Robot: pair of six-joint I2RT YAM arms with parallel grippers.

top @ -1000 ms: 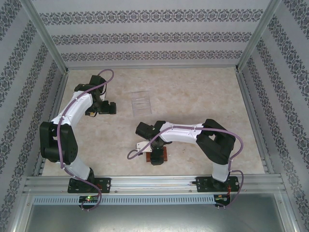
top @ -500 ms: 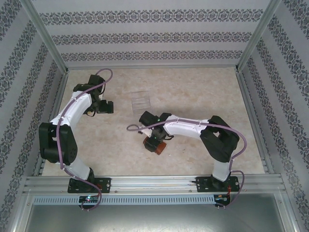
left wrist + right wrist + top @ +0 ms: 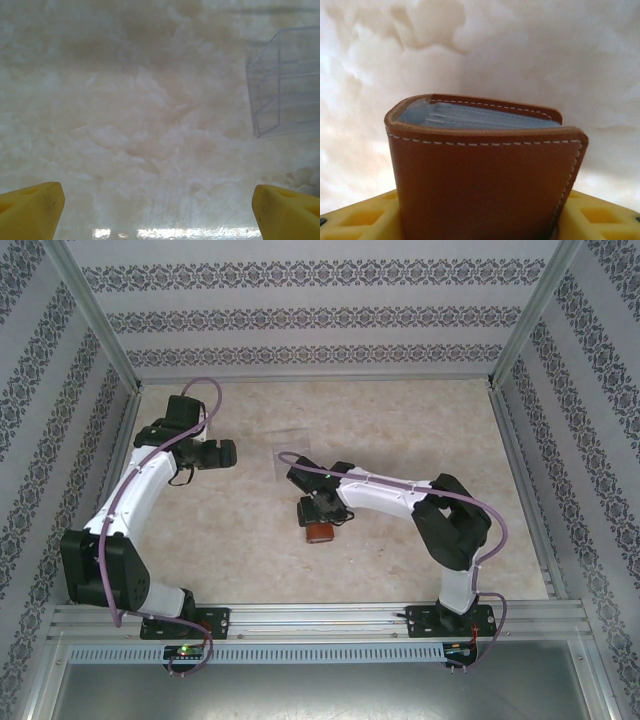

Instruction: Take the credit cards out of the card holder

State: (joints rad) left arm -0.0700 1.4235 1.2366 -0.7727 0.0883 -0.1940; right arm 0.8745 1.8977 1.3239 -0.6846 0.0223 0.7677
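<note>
The right gripper (image 3: 482, 217) pinches the card holder (image 3: 485, 170) between yellow moulded fingers (image 3: 360, 217), near the middle of the table (image 3: 400, 420) and just on the near side of the clear plastic tray (image 3: 285, 85). The holder is smooth tan leather with white stitching and a rounded fold, and grey-blue layered slots peek out on top. The left gripper (image 3: 160, 210) hangs spread wide and empty over the glossy marbled beige surface.

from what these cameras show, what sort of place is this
Probably a robot test cell, not a home: an aluminium frame with patterned panel walls boxes in a marble-look table, with a left arm and right arm bolted to a rail at its near edge.
</note>
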